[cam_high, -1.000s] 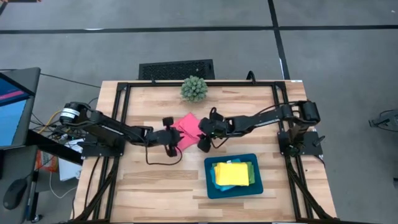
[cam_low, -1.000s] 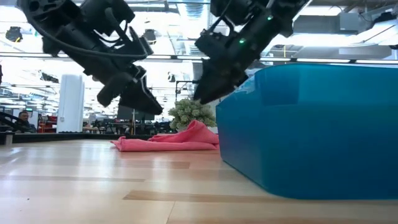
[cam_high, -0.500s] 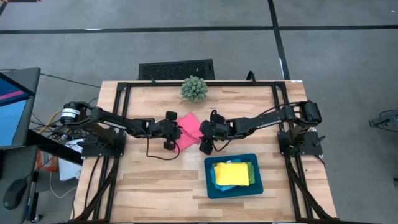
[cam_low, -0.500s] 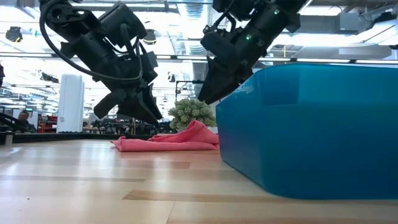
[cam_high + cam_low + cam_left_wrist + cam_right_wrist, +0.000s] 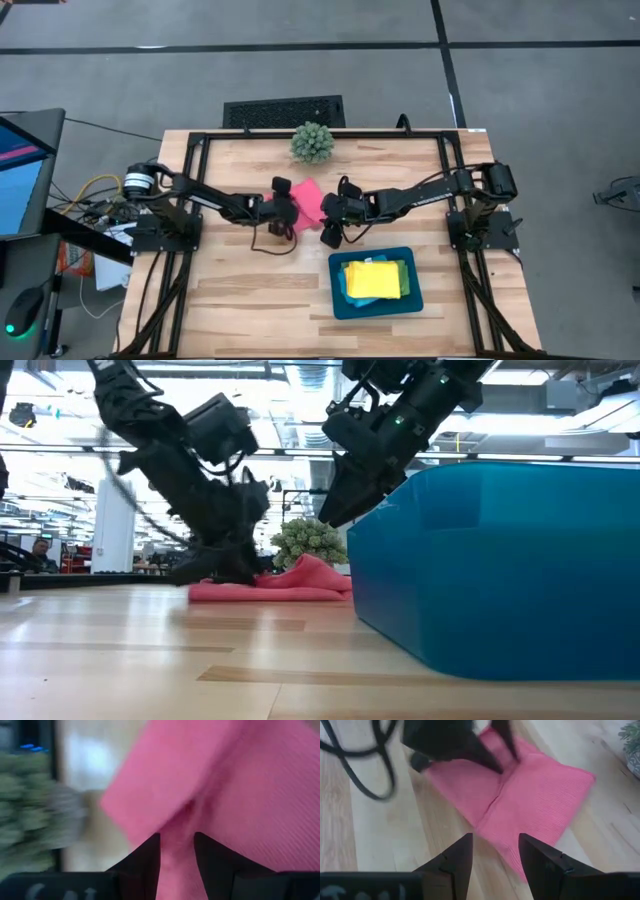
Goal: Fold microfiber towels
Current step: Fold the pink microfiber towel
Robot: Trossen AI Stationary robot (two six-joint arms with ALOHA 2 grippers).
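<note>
Left gripper (image 5: 283,205) has its two dark fingers (image 5: 145,860) still part open at a raised ridge of the hot pink microfiber towel (image 5: 307,200); in the left wrist view a strip of pink cloth runs right between them. Right gripper (image 5: 331,236) hangs with its jaws spread and nothing in them, just over the near edge of that pink towel, tips above its corner in its own wrist view.

The pink towel (image 5: 520,800) is a soft, finely ribbed square lying on the light wooden slatted tabletop (image 5: 240,290), roughly mid-table, turned like a diamond. There's a crease running across it and a bump where it's been bunched up; from the low view it reads as a low rumpled mound (image 5: 290,585) with the left gripper (image 5: 225,565) down on its end.

Containers: the dark teal rigid rectangular tray (image 5: 338,300) sits near the front right of the table, well apart from the pink towel. Inside it there's a flat yellow microfiber towel (image 5: 372,279) on top, with a lime green towel (image 5: 403,277) peeking out from under its right side. In the low view the tray is just a big smooth teal wall (image 5: 500,570).

Behind the pink towel, near the back edge, stands the spiky green ball plant (image 5: 312,143).
</note>
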